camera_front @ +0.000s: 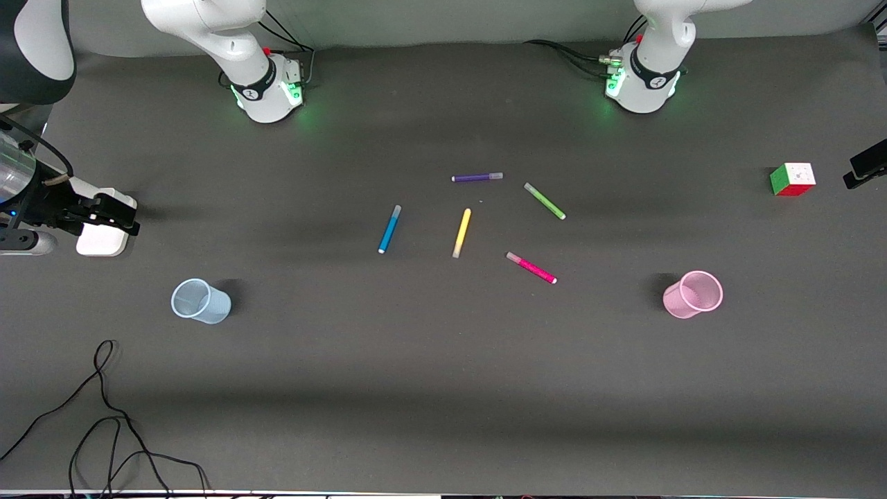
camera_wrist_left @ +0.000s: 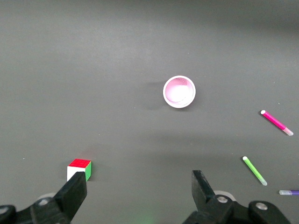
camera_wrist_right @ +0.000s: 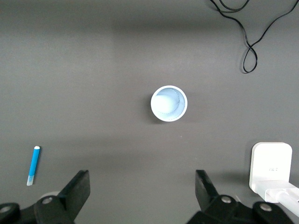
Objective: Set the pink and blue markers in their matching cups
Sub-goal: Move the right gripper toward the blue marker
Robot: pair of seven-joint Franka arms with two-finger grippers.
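The translucent pale blue plastic cup (camera_front: 201, 301) and pale pink textured cup (camera_front: 693, 294) stand empty, nearest the camera, at the counter's two ends. Between them lie the slim blue marker (camera_front: 389, 229) and magenta-pink marker (camera_front: 531, 267). Left pincer (camera_wrist_left: 138, 186) and right pincer (camera_wrist_right: 142, 186) hang wide, empty. Risk: the purple, yellow and green pens lying close by could be grabbed by mistake.

The table cover (camera_front: 443, 388) appeared matt, dark grey and cloth-like. The blue cup (camera_front: 201, 301) and pink cup (camera_front: 693, 294) were translucent plastic, the pink one finely textured. The pink marker (camera_front: 531, 267) and blue marker (camera_front: 389, 229) looked smooth plastic. The cube (camera_front: 793, 179) had glossy faces.
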